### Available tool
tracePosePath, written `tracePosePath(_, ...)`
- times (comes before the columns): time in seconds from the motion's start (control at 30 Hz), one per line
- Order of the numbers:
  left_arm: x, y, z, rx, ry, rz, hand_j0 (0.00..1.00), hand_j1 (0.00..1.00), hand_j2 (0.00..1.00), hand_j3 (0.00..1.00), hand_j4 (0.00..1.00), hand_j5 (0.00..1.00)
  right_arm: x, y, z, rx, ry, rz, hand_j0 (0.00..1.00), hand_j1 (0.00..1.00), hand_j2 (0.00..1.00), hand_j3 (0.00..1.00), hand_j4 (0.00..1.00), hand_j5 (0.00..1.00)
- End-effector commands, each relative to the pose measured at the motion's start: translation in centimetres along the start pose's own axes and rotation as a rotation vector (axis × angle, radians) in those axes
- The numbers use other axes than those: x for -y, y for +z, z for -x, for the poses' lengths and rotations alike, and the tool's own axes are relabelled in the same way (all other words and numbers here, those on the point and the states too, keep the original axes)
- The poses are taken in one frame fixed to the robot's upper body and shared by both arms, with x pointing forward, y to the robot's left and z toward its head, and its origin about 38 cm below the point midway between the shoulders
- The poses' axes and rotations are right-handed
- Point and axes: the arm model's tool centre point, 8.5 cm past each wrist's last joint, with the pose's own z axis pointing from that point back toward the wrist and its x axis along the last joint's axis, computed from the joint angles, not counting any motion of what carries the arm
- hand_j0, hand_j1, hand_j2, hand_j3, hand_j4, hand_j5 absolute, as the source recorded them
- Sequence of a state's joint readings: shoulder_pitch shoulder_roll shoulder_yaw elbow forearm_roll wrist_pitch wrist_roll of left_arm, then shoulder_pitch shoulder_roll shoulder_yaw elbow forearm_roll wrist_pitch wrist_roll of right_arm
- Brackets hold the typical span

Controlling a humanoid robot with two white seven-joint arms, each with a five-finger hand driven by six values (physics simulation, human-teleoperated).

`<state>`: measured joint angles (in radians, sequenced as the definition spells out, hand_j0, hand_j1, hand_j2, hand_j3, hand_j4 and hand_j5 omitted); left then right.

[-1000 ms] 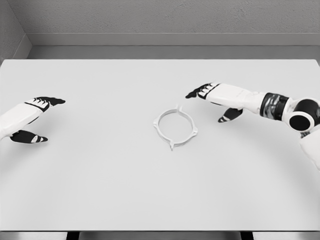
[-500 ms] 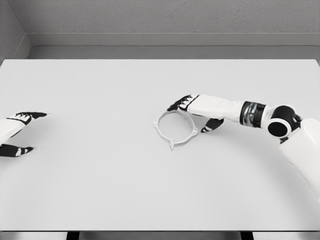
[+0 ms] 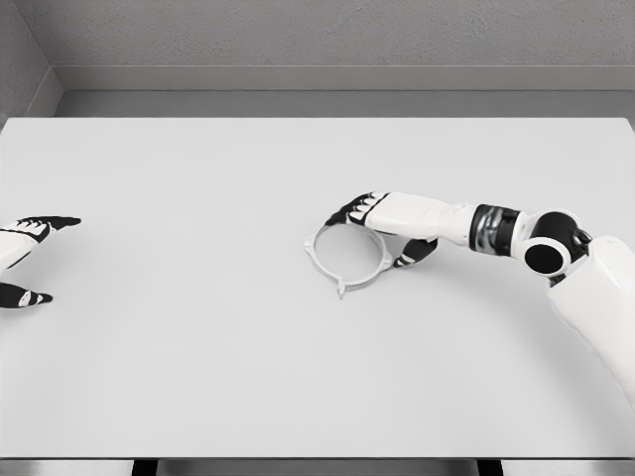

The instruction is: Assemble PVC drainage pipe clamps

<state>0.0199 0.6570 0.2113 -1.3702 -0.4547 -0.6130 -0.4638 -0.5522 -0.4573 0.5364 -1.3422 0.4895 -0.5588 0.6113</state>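
Note:
A white ring-shaped pipe clamp [image 3: 346, 254] with small lugs lies flat near the middle of the white table [image 3: 198, 377]. My right hand [image 3: 380, 230] hovers over the ring's far right rim, palm down, its dark fingers [image 3: 349, 210] spread above the upper edge and the thumb [image 3: 415, 254] just off the right side. It holds nothing. My left hand [image 3: 22, 260] shows only partly at the left edge of the view, fingers relaxed and apart, far from the clamp.
A grey wall and ledge [image 3: 317, 79] run behind the table's far edge. The table's front edge [image 3: 317, 459] lies at the bottom of the view.
My right hand has moved left across the table to the clamp's right rim. The left hand has drawn back toward the left edge. The clamp has not shifted.

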Motion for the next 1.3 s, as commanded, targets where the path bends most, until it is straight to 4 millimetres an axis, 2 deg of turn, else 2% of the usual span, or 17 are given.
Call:
tracePosePath(0.0, -0.1, 0.0, 0.0, 0.001, 0.005, -0.006, 1.0, 1.0, 1.0, 1.0, 1.0, 1.0, 0.1, 0.0, -0.1, 0.003, -0.004, 0.004, 1.0, 1.0, 1.0, 1.0, 1.0, 1.0)
tracePosePath(0.73, -0.1, 0.1, 0.1, -0.002, 0.008, -0.007, 1.0, 1.0, 1.0, 1.0, 1.0, 1.0, 0.2, -0.4, -0.3, 0.011, -0.011, 0.014, 1.0, 1.0, 1.0, 1.0, 1.0, 1.0)
tracePosePath(1.0, -0.2, 0.0, 0.0, 0.001, 0.007, -0.008, 1.0, 1.0, 1.0, 1.0, 1.0, 1.0, -0.1, 0.9, 2.1, -0.056, -0.046, 0.009, 1.0, 1.0, 1.0, 1.0, 1.0, 1.0)
tracePosePath(1.23, -0.2, 0.0, 0.0, 0.001, 0.007, -0.008, 1.0, 1.0, 1.0, 1.0, 1.0, 1.0, 1.7, 2.9, 3.7, -0.106, -0.045, 0.064, 1.0, 1.0, 1.0, 1.0, 1.0, 1.0)
tracePosePath(1.27, -0.1, 0.0, 0.0, 0.003, 0.007, -0.008, 1.0, 1.0, 1.0, 1.0, 1.0, 1.0, 1.9, 3.9, 4.2, -0.125, -0.041, 0.066, 1.0, 1.0, 1.0, 1.0, 1.0, 1.0)
